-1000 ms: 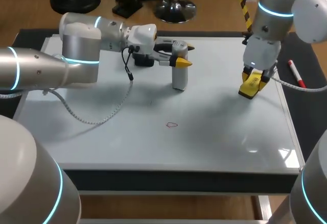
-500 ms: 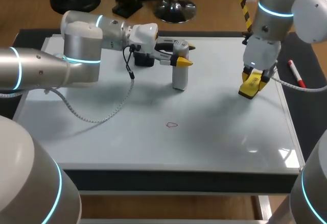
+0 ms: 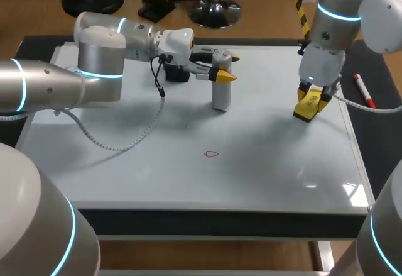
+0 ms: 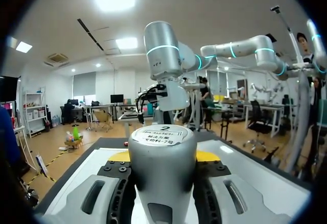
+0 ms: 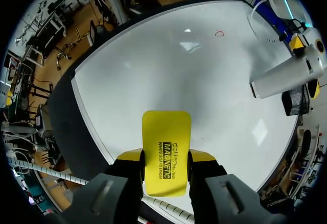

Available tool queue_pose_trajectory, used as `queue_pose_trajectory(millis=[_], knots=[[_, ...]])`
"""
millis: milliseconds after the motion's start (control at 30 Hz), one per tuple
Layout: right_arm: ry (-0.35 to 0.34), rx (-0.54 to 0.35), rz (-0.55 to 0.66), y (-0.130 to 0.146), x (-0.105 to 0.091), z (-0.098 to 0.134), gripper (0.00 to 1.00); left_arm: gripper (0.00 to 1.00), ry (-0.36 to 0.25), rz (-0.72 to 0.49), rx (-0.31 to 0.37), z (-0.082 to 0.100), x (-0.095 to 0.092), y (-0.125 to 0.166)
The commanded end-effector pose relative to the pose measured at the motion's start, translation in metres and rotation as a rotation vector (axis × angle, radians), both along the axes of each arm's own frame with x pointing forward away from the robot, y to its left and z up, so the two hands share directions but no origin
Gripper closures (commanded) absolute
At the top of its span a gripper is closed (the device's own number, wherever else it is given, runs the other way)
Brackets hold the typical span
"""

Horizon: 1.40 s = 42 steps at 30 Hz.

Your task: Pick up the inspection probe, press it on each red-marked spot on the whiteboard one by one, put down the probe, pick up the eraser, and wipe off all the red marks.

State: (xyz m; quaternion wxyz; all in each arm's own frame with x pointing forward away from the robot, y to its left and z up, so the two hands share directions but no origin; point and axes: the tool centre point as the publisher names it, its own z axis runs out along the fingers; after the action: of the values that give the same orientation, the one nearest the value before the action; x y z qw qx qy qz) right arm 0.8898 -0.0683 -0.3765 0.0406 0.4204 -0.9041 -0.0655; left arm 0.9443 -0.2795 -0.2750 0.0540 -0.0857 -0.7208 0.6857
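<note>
A silver cylindrical probe [image 3: 220,89] stands upright on the whiteboard [image 3: 125,175] at its far middle. My left gripper [image 3: 228,66] comes in from the side and is shut on the probe's upper part. In the left wrist view the probe [image 4: 163,168] fills the space between the fingers. One small red mark [image 3: 211,154] lies on the board nearer the front, apart from the probe. At the board's right side my right gripper [image 3: 310,106] points down, shut on the yellow eraser [image 3: 308,109]. In the right wrist view the eraser [image 5: 166,150] is between the yellow tips, and the red mark [image 5: 219,33] is far ahead.
A red marker pen [image 3: 364,91] lies on the dark table strip right of the whiteboard. The left arm's grey cable [image 3: 125,139] hangs over the board's left part. The board's right edge [image 3: 352,131] is close to the right gripper.
My left arm's wrist has kept nearly still, with the probe staying in nearly the same spot. The right arm and the eraser have kept still.
</note>
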Motion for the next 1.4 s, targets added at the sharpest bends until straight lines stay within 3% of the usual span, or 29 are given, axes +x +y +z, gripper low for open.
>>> queue_pose_trajectory(millis=[33,267,567,1033,1400], knots=[[-0.001,-0.003,0.002,-0.001,0.000,0.000,1.00,1.00,-0.005,-0.019,0.004,0.007,0.003,0.002],[-0.001,-0.003,0.002,-0.001,0.000,0.000,1.00,1.00,0.014,-0.071,0.000,0.023,0.011,0.010],[-0.001,-0.003,0.002,-0.001,0.000,0.000,1.00,1.00,-0.004,-0.181,0.024,0.047,0.028,0.019],[-0.001,-0.003,0.002,-0.001,0.000,0.000,1.00,1.00,-0.047,-0.271,0.044,0.090,0.066,0.016],[-0.001,-0.003,0.002,-0.001,0.000,0.000,1.00,1.00,-0.073,-0.324,0.081,0.105,0.096,0.018]])
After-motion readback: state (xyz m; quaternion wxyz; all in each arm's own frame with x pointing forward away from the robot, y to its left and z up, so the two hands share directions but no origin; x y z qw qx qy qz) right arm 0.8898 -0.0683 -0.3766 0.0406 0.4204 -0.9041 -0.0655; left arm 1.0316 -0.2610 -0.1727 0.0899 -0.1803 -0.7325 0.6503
